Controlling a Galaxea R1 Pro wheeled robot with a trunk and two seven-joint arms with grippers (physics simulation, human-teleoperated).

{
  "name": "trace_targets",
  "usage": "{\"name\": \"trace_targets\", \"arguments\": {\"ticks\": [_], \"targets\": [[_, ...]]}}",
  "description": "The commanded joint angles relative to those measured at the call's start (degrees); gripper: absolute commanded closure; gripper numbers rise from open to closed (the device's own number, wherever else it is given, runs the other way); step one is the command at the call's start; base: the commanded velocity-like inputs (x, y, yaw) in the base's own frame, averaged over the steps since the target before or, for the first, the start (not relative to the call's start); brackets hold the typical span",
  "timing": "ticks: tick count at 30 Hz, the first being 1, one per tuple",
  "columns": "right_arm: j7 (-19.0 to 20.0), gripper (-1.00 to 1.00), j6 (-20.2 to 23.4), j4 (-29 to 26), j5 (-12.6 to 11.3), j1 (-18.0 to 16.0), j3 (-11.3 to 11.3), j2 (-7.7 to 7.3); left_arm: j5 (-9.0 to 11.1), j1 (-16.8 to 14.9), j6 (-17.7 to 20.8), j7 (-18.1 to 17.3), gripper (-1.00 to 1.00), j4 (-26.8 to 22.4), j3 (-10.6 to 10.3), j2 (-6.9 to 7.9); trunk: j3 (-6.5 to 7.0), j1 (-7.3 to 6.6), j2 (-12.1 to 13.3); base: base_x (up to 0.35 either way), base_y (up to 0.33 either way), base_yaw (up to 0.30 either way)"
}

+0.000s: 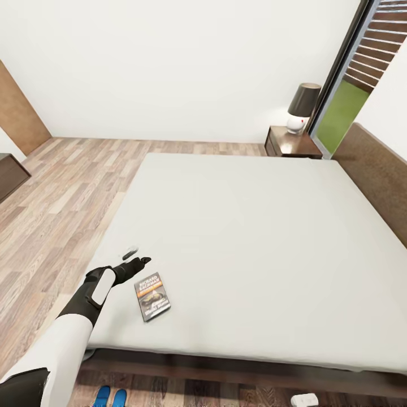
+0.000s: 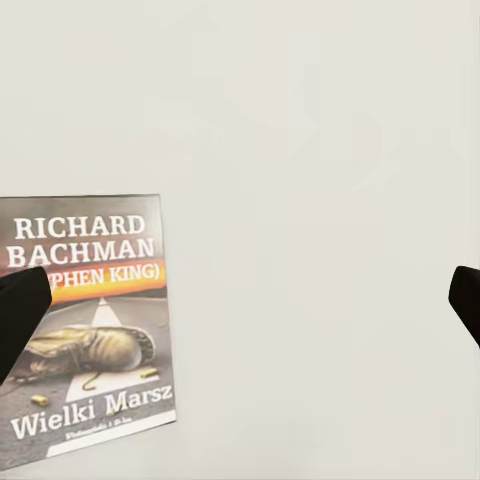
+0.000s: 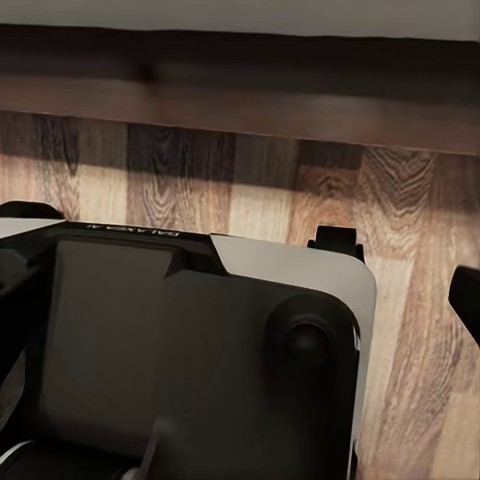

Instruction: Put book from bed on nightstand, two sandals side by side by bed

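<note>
The book (image 1: 152,295), black and orange with white lettering, lies flat near the front left corner of the bed (image 1: 243,237). My left gripper (image 1: 135,258) hovers open just beyond and left of it, over the mattress. In the left wrist view the book (image 2: 90,320) sits to one side between the spread fingertips (image 2: 20,310), and one tip overlaps its cover edge. The two blue sandals (image 1: 110,397) lie side by side on the floor at the foot of the bed. A nightstand (image 1: 291,142) stands at the bed's far corner. My right gripper (image 3: 240,300) is open above the floor.
A lamp (image 1: 302,107) with a dark shade stands on the nightstand, by the tall window (image 1: 345,102). The brown headboard (image 1: 379,175) runs along the right. A low dark cabinet (image 1: 8,175) sits at far left. The robot's dark base (image 3: 180,360) shows below the right arm.
</note>
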Motion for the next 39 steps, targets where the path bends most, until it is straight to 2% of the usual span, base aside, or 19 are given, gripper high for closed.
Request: {"name": "trace_targets", "arguments": {"ticks": [1, 9, 16, 18, 21, 23, 27, 39], "targets": [[0.1, -1.0, -0.4, 0.3, 0.5, -0.1, -0.5, -0.04, 0.0, 0.0, 0.4, -0.2, -1.0, 0.0, 0.2, -0.03, -0.17, 0.02, -0.1, 0.0, 0.0, 0.0], [0.1, -1.0, -0.4, 0.3, 0.5, -0.1, -0.5, -0.04, 0.0, 0.0, 0.4, -0.2, -1.0, 0.0, 0.2, -0.03, -0.87, 0.02, -0.1, 0.0, 0.0, 0.0], [0.1, -1.0, -0.4, 0.3, 0.5, -0.1, -0.5, -0.04, 0.1, 0.0, 0.5, -0.5, -1.0, 0.0, -1.9, -0.46, -1.49, 0.02, -0.1, 0.0, 0.0, 0.0], [0.1, -1.0, -0.4, 0.3, 0.5, -0.1, -0.5, -0.04, 0.1, 0.0, 0.6, -2.1, -1.0, 0.0, -2.8, -0.62, -1.66, 0.02, -0.1, 0.0, 0.0, 0.0], [0.1, -1.0, -0.4, 0.3, 0.5, -0.1, -0.5, -0.04, 0.1, 0.0, 0.9, -9.1, -1.0, 0.0, -5.4, -0.65, -1.93, 0.02, -0.1, 0.0, 0.0, 0.0], [0.1, -1.0, -0.4, 0.3, 0.5, -0.1, -0.5, -0.04, 0.1, 0.0, 0.9, -11.9, -1.0, 0.1, -6.7, -0.65, -2.1, 0.02, -0.1, 0.0, 0.0, 0.0], [0.1, -1.0, -0.4, 0.3, 0.5, -0.1, -0.5, -0.04, 0.0, 0.0, 0.6, -13.5, -1.0, 0.1, -7.5, -0.57, -2.45, 0.02, -0.1, 0.0, 0.0, 0.0], [0.1, -1.0, -0.4, 0.3, 0.5, -0.1, -0.5, -0.04, -0.1, 0.1, 0.3, -13.7, -1.0, 0.1, -7.5, -0.41, -3.51, 0.02, -0.1, 0.0, 0.0, 0.0]]}}
